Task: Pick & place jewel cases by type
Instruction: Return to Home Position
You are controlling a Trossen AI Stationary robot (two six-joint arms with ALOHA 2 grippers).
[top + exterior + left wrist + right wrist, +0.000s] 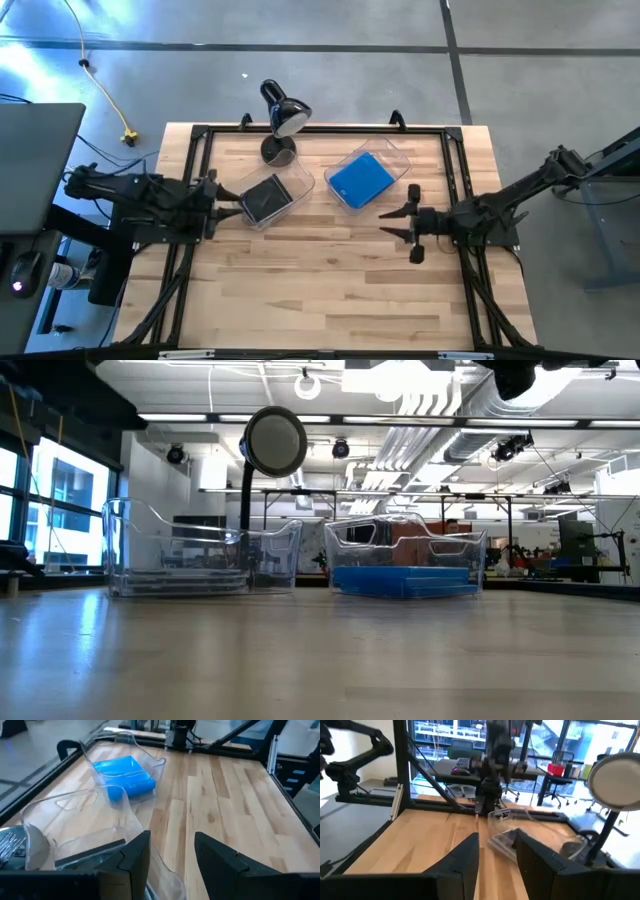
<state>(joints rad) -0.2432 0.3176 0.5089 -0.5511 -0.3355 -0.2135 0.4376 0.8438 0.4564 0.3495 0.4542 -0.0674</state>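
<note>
Left gripper [172, 837] hangs at the table's left edge, fingers apart and empty, just beside the left bin [300, 175] holding the dark cases [265, 197]. The blue cases [360, 180] lie in the right bin [393, 155]. The right gripper [393, 223] hovers near it, spread and empty. Sorting looks done — next, both arms should tuck home. The wood table [330, 290] is bare in front, with a lamp [283, 118] behind and an open workshop beyond.
</note>
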